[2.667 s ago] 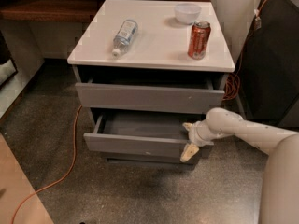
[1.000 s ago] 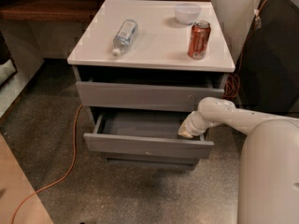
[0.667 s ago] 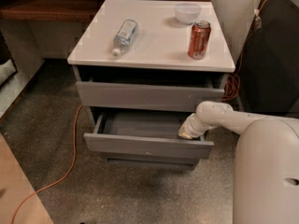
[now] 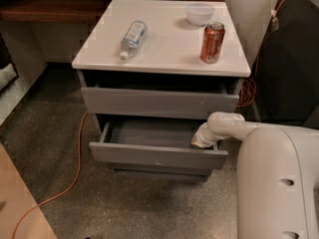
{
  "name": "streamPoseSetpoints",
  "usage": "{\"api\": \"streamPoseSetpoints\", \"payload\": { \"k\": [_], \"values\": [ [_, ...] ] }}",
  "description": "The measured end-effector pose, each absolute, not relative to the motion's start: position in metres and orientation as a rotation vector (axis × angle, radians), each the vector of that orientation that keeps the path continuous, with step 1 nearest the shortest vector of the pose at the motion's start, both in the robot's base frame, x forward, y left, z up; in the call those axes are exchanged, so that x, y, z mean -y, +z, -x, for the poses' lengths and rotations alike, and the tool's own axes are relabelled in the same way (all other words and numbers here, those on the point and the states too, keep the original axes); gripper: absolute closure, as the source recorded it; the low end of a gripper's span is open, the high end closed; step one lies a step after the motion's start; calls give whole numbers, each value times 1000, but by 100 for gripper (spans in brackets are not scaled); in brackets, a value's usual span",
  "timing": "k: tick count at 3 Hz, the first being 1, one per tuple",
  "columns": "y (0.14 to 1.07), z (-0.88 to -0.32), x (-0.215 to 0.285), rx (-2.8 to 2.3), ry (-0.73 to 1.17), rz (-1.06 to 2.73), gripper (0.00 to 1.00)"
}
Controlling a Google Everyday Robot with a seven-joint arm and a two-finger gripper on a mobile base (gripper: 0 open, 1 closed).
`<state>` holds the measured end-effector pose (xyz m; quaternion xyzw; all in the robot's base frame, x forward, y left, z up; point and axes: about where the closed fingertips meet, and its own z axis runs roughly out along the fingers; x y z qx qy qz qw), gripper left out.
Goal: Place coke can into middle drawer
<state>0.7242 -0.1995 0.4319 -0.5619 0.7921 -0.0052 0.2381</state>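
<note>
The coke can stands upright on the right side of the white cabinet top, near the front edge. The middle drawer is pulled open below, and its shallow grey tray holds nothing that I can see. My gripper is low at the right end of the open drawer, just behind its front panel. It is well below the can and not touching it. My white arm fills the lower right of the view.
A clear water bottle lies on its side on the left of the cabinet top. A small white bowl stands behind the can. The top drawer front is slightly out. Orange cable runs over the floor at left.
My gripper has moved from the drawer front's right lower edge to the tray's right end. My arm has swung closer to the camera. The can and drawer have not moved.
</note>
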Motion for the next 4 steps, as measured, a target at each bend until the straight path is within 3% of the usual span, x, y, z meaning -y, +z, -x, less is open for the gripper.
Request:
{"api": "streamPoseSetpoints", "payload": {
  "k": [4],
  "values": [
    [417,-702,200,-2203,27,1558,100]
  ]
}}
